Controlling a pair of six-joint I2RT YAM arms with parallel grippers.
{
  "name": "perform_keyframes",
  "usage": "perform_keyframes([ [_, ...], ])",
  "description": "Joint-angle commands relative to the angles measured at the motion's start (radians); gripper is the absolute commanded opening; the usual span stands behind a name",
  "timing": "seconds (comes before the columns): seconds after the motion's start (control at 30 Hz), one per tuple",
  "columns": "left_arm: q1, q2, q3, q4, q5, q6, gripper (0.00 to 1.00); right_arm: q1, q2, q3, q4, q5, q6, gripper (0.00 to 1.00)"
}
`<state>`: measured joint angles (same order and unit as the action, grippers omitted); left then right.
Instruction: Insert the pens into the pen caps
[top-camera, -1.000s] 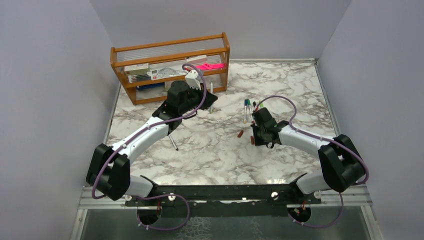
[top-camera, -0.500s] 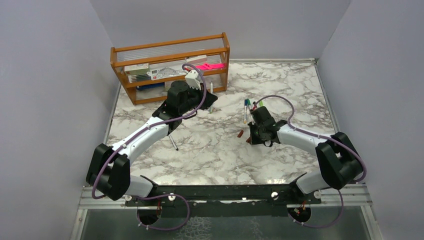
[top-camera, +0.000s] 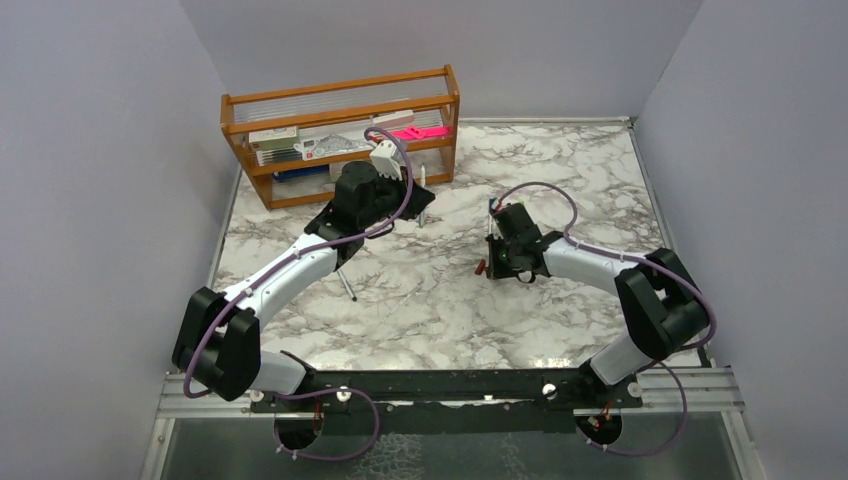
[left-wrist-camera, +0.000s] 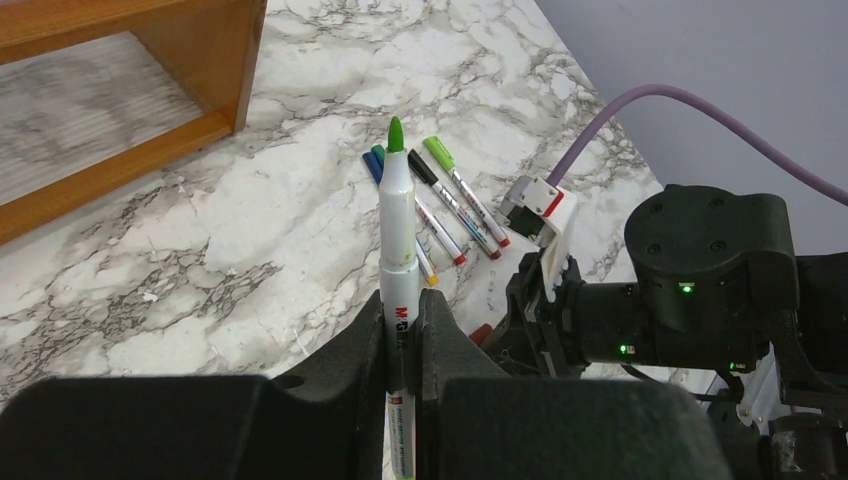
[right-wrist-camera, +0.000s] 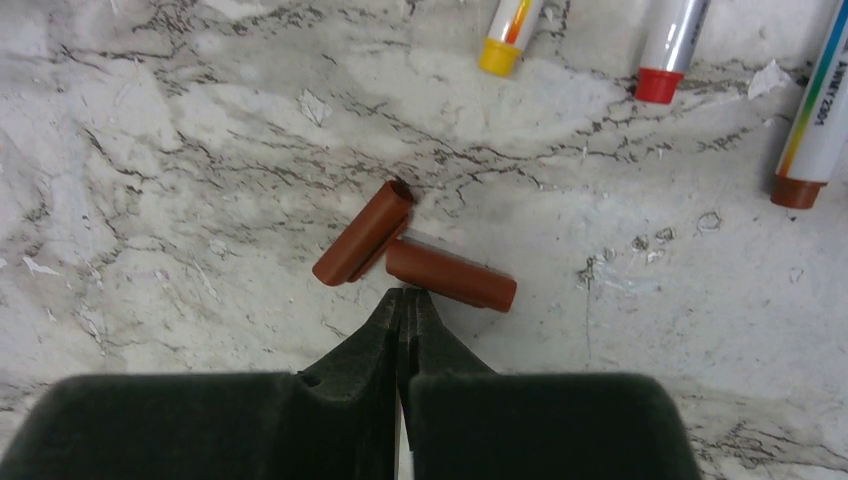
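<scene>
My left gripper (left-wrist-camera: 402, 300) is shut on a white-barrelled pen (left-wrist-camera: 398, 230) with a bare green tip, held upright above the table; in the top view the gripper (top-camera: 418, 203) is near the rack. Several more pens (left-wrist-camera: 455, 205) lie side by side on the marble, also visible in the top view (top-camera: 492, 215). My right gripper (right-wrist-camera: 405, 296) is shut and empty, with its tips just short of two dark red pen caps (right-wrist-camera: 362, 233) (right-wrist-camera: 452, 276) that lie touching in a V. In the top view the right gripper (top-camera: 495, 262) is beside a red cap (top-camera: 481, 267).
A wooden rack (top-camera: 340, 185) with flat items stands at the back left. A thin white pen with a black end lies by the left arm. Ends of three pens (right-wrist-camera: 668, 50) lie beyond the caps. Grey walls enclose the table.
My right gripper has moved left and away from its base, over to the dark red caps. The left arm and its pen have not moved.
</scene>
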<state>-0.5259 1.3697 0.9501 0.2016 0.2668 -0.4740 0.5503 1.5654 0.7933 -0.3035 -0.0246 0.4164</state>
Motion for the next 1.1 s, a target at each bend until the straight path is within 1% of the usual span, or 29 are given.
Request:
perform_keyframes([
  [0.0, -0.005, 0.008, -0.005, 0.006, -0.017, 0.015, 0.0, 0.003, 0.07, 0.023, -0.004, 0.035, -0.006, 0.01],
  [0.17, -0.005, 0.018, -0.002, 0.004, -0.014, 0.016, 0.0, 0.003, 0.081, 0.053, 0.001, 0.069, -0.028, 0.01],
  [0.3, -0.005, 0.023, -0.001, 0.004, -0.015, 0.017, 0.0, 0.002, -0.012, 0.03, 0.055, 0.035, -0.067, 0.02],
  [0.33, -0.005, 0.026, 0.0, 0.005, -0.016, 0.017, 0.0, 0.003, -0.032, 0.03, 0.056, 0.035, -0.079, 0.06],
  [0.4, -0.005, 0.031, 0.001, 0.007, -0.013, 0.016, 0.0, 0.003, -0.061, 0.04, 0.045, 0.037, -0.106, 0.22],
  [0.47, -0.005, 0.035, 0.003, 0.01, -0.01, 0.014, 0.0, 0.003, -0.078, 0.055, 0.026, 0.046, -0.123, 0.35],
  [0.53, -0.005, 0.037, 0.003, 0.013, -0.006, 0.013, 0.0, 0.003, -0.09, 0.062, 0.018, 0.052, -0.138, 0.43],
  [0.57, -0.005, 0.039, 0.001, 0.014, -0.007, 0.012, 0.0, 0.003, -0.091, 0.065, 0.013, 0.053, -0.148, 0.45],
  [0.7, -0.005, 0.046, -0.003, 0.018, -0.005, 0.011, 0.0, 0.003, -0.043, 0.084, -0.021, 0.077, -0.181, 0.46],
  [0.83, -0.006, 0.039, -0.006, 0.016, -0.009, 0.014, 0.0, 0.003, 0.016, 0.094, -0.042, 0.103, -0.191, 0.45],
  [1.07, -0.005, 0.042, -0.007, 0.013, -0.014, 0.016, 0.0, 0.003, 0.042, 0.082, -0.026, 0.095, -0.179, 0.43],
])
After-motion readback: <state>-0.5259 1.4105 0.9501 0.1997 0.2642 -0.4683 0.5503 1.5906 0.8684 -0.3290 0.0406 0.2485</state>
